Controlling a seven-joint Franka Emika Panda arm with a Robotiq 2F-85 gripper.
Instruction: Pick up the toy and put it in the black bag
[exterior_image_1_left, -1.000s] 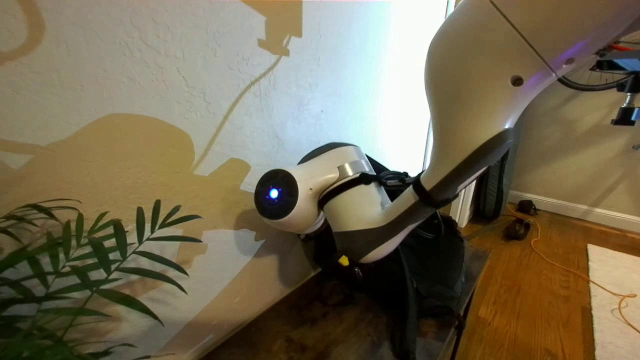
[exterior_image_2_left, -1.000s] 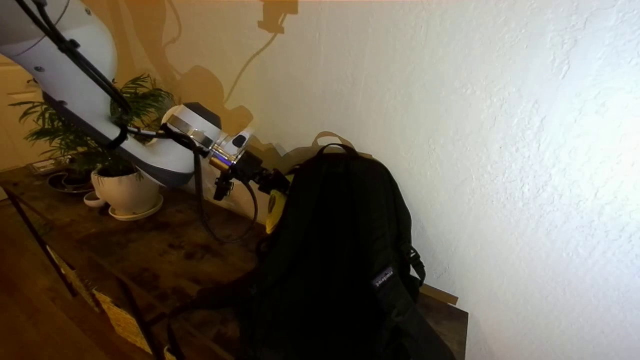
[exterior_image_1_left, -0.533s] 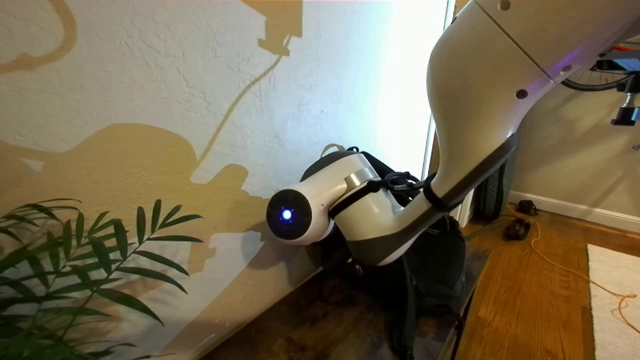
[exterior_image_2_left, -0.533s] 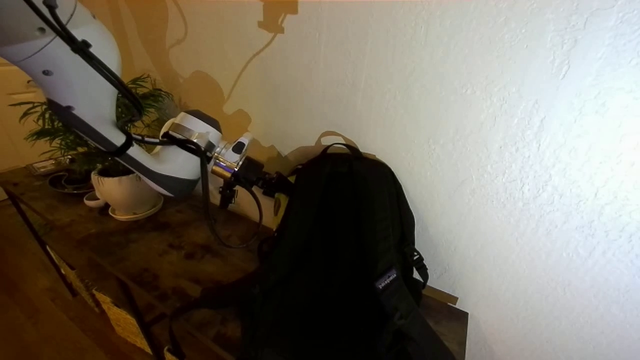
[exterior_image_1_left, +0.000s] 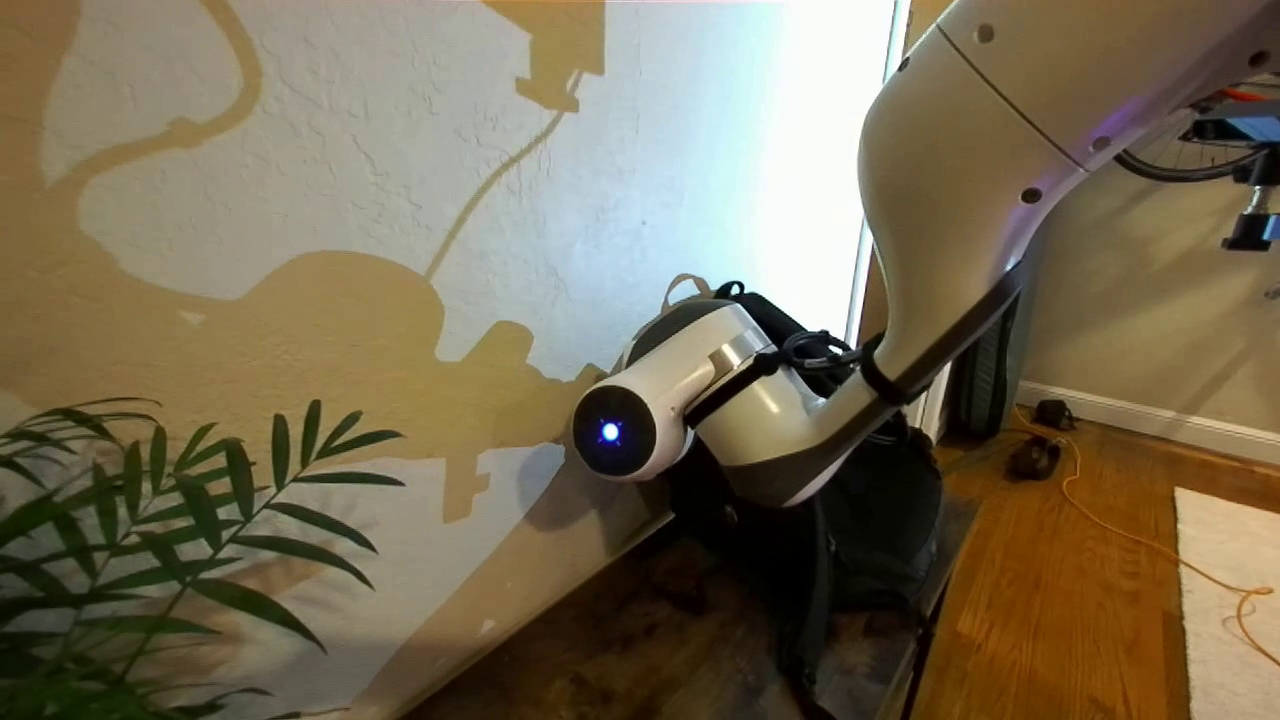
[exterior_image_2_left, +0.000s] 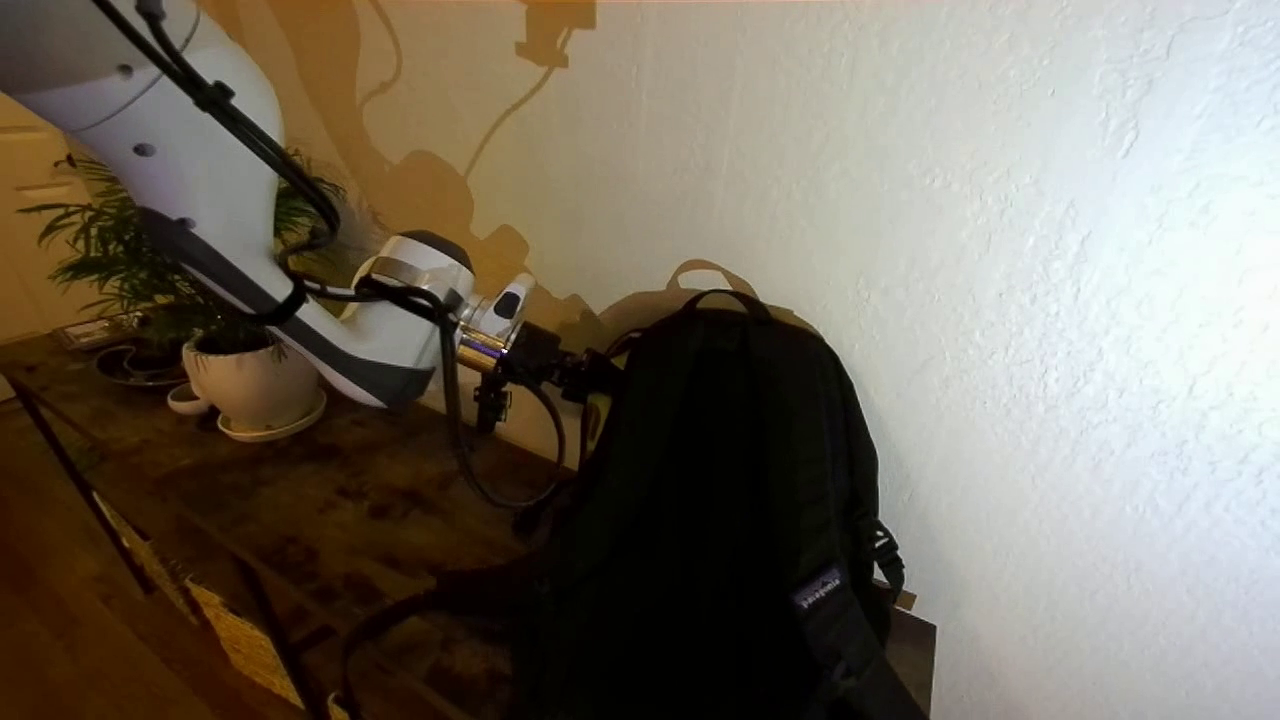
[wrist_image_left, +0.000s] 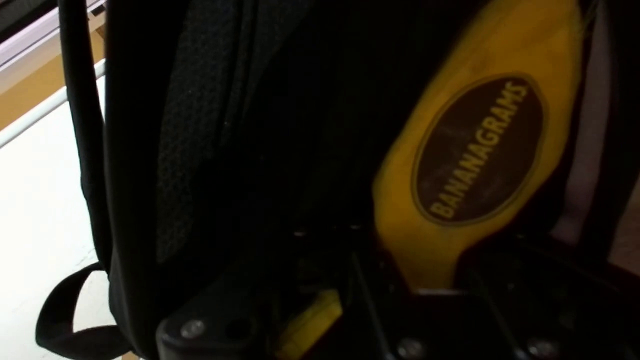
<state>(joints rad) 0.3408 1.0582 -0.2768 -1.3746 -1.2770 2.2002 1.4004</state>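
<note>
Wrist view: toy (wrist_image_left: 480, 150), yellow with a dark BANANAGRAMS label, is in the gripper (wrist_image_left: 430, 267). Its narrow end is pinched between the fingers, fatter body sticking out past them. Dim there, exact contact hard to read, but looks firmly held. Black bag (wrist_image_left: 220, 130) fabric runs along one side of the toy; more dark material and a grey strip on the other. Handle loop (wrist_image_left: 52, 315) at lower left. Step in hand, my call: pick done, placing under way, toy at or just inside the bag's mouth, depth can't tell. Next move should work the toy farther in between the fabric sides, then let go and back out without dragging it along.

In an exterior view: arm (exterior_image_2_left: 215, 200) slopes from top left down past the plant pot (exterior_image_2_left: 250, 390), then bends; gripper points right and slightly down at the bag's edge, fingertips partly lost against black fabric. Toy is just a yellow sliver below them, next to that edge. Bag upright on the table (exterior_image_2_left: 350, 500), wall (exterior_image_2_left: 1000, 250) close behind.

In an exterior view: arm slants down from top right, wrist joint's blue light (exterior_image_1_left: 610, 432) toward camera. Gripper hidden, toy can't be made out, bag partly blocked.
</note>
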